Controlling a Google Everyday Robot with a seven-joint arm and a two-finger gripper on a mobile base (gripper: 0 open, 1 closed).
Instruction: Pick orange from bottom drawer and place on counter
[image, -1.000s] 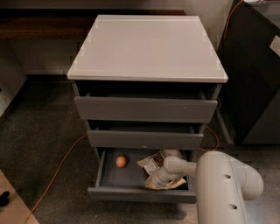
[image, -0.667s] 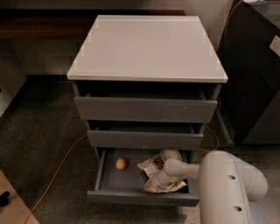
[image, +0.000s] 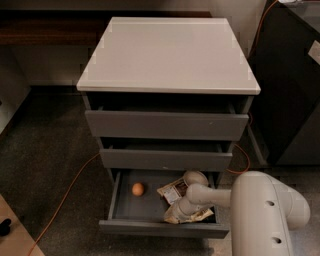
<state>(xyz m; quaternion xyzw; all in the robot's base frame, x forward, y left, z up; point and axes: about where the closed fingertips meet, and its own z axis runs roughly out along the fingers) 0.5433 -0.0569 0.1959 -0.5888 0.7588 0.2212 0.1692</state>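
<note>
The orange (image: 138, 189) lies at the left of the open bottom drawer (image: 162, 229), on its grey floor. My gripper (image: 182, 208) reaches into the right half of the same drawer from the white arm (image: 270, 210) and sits low over the brown snack packets (image: 174, 190). It is about a hand's width to the right of the orange and apart from it. The counter (image: 167, 52), the light grey-white top of the cabinet, is bare.
A pale round bowl (image: 196, 177) sits at the drawer's back right, behind my wrist. The two upper drawers (image: 166, 125) stand slightly pulled out above. An orange cable (image: 70, 190) runs across the floor at left. A dark cabinet (image: 292, 85) stands at right.
My arm has shifted slightly and the wrist is still low over the snack packets. The orange has moved slightly forward with the drawer.
</note>
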